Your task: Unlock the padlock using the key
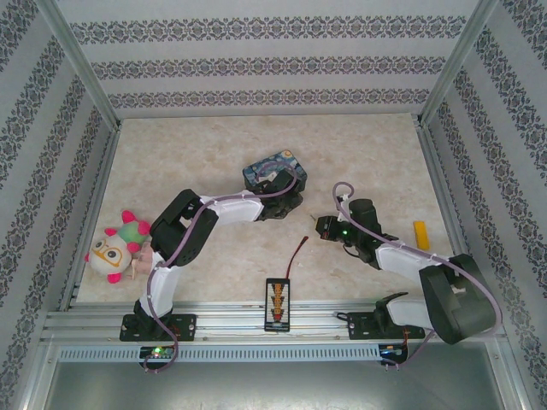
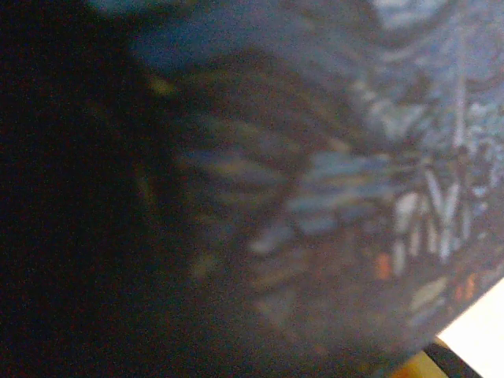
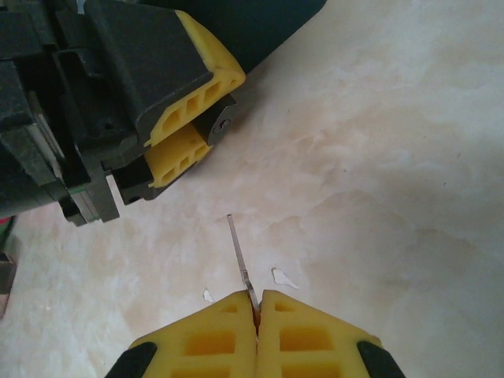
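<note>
In the right wrist view my right gripper [image 3: 256, 303] is shut on the key [image 3: 239, 252], a thin grey blade that sticks out forward over the table. The blade's tip points toward my left gripper [image 3: 206, 135], a short gap away. Between the left gripper's yellow fingers sits the small dark padlock [image 3: 223, 124], with its end face turned toward the key. From above, the left gripper [image 1: 286, 203] lies beside the blue painted tin [image 1: 273, 169], and the right gripper [image 1: 321, 226] is just to its right. The padlock's shackle is hidden.
The tin [image 2: 331, 157] is a close blur in the left wrist view. A plush toy [image 1: 115, 248] lies at the left edge and a yellow block [image 1: 420, 232] at the right. A black connector board [image 1: 278, 303] with a red-and-black wire [image 1: 299, 250] sits near the front rail.
</note>
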